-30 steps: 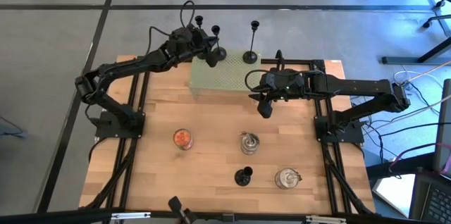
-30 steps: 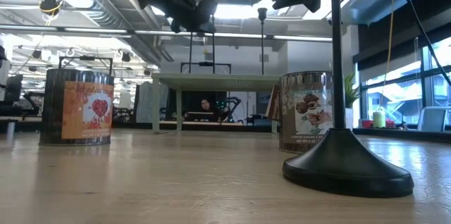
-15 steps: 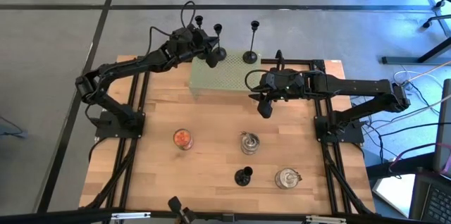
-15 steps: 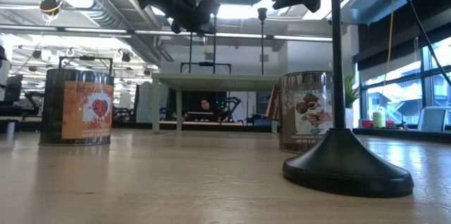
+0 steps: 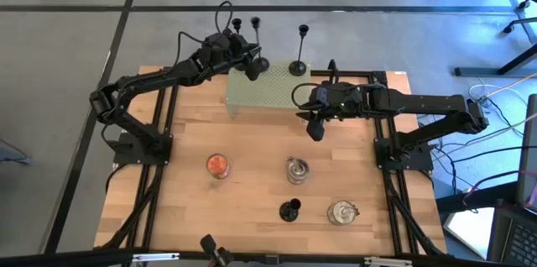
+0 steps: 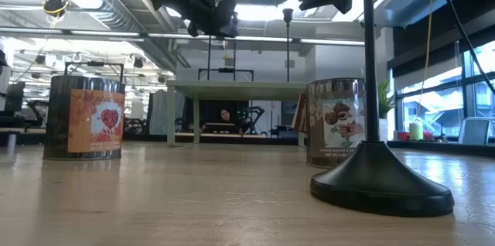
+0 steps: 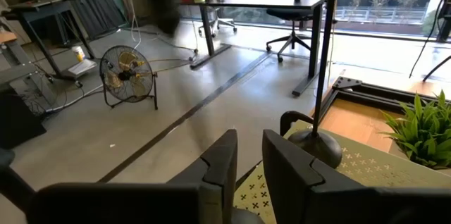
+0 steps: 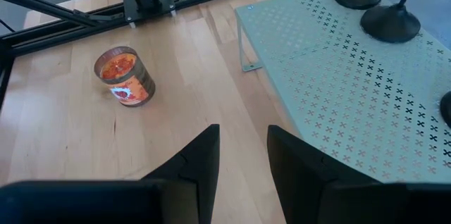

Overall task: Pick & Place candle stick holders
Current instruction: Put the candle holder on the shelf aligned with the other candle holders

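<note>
Three black candlestick holders stand on the green perforated stand (image 5: pixel 268 91) at the table's far side: one (image 5: pixel 237 23), one (image 5: pixel 256 22) by my left gripper, one (image 5: pixel 299 49) to the right. My left gripper (image 5: pixel 251 69) is over the stand's far left part, its fingers nearly together around the middle holder's stem. A further holder (image 5: pixel 289 210) stands on its round base on the near table, large in the low view (image 6: pixel 371 122). My right gripper (image 5: pixel 315 131) hangs open and empty right of the stand. My left gripper (image 7: pixel 250 157) is opening around the stem of the middle holder, which shows only as a dark blur (image 7: pixel 166 5) rising from between the fingers. The fingers come in almost level from the left. Below them the stem (image 6: pixel 234 54) runs down to the stand.
Three candle jars stand on the wood: an orange one (image 5: pixel 217 165), one at the centre (image 5: pixel 296 170), one near right (image 5: pixel 341 212). A small green plant (image 7: pixel 423 132) sits by the stand. Black frame rails run along the table's sides.
The top of the holder at my left gripper has swung toward the table's far edge, so the holder stands more upright than before. My left gripper has stayed almost in place.
</note>
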`<state>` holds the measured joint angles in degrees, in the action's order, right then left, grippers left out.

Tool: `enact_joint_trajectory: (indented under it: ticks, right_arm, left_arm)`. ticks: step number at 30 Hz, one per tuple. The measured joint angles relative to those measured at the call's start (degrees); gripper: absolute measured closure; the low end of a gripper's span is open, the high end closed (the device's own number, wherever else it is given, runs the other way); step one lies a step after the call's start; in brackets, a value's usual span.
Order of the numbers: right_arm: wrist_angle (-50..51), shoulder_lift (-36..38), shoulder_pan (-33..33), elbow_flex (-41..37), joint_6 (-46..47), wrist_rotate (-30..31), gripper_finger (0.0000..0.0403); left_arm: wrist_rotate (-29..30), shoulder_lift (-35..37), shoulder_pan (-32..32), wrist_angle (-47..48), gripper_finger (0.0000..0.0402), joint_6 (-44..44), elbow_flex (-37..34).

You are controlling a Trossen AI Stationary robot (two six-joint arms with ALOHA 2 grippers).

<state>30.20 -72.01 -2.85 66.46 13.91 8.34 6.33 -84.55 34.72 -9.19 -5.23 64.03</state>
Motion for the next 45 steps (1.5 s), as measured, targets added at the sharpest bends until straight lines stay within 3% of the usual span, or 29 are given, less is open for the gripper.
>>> enact_joint_trajectory:
  ticks: [4,8,11,15,22,29,33,36,45]
  right_arm:
    - [0.0,0.0,0.0,0.0,0.0,0.0,0.0279]
    - [0.0,0.0,0.0,0.0,0.7,-0.9,0.0279]
    - [0.5,0.0,0.0,0.0,1.1,-5.2,0.0279]
    - [0.8,0.0,1.6,0.0,1.6,-12.5,0.0279]
    - [0.9,0.0,9.7,-2.2,1.0,-15.0,0.0279]
    - [-1.1,-0.5,20.8,-7.9,6.1,-15.0,0.0279]
    - [-7.5,-1.4,27.0,-13.1,13.9,-14.1,0.0279]
    - [-15.5,-3.2,31.2,-17.5,16.6,-9.8,0.0279]
    - [-39.7,-13.5,37.0,-23.2,11.0,-3.5,0.0279]
  left_arm:
    - [-0.3,0.0,0.0,0.0,0.0336,0.0,0.0]
    - [-6.0,0.5,-0.3,0.9,0.0337,0.0,-0.1]
    - [-11.4,2.3,-1.0,3.1,0.0342,0.0,-0.1]
    - [-14.3,6.4,-2.2,10.1,0.0353,-1.0,-0.1]
    - [-15.0,14.0,-5.7,23.1,0.0375,-5.0,-0.1]
    - [-15.0,19.0,-9.4,27.4,0.0392,-5.6,-0.1]
    - [-14.9,20.4,-10.7,28.0,0.0398,-5.6,-0.1]
    - [-14.9,21.1,-11.3,28.4,0.0399,-5.6,-0.1]
    - [-14.8,21.2,-11.8,28.3,0.0399,-2.9,0.0]
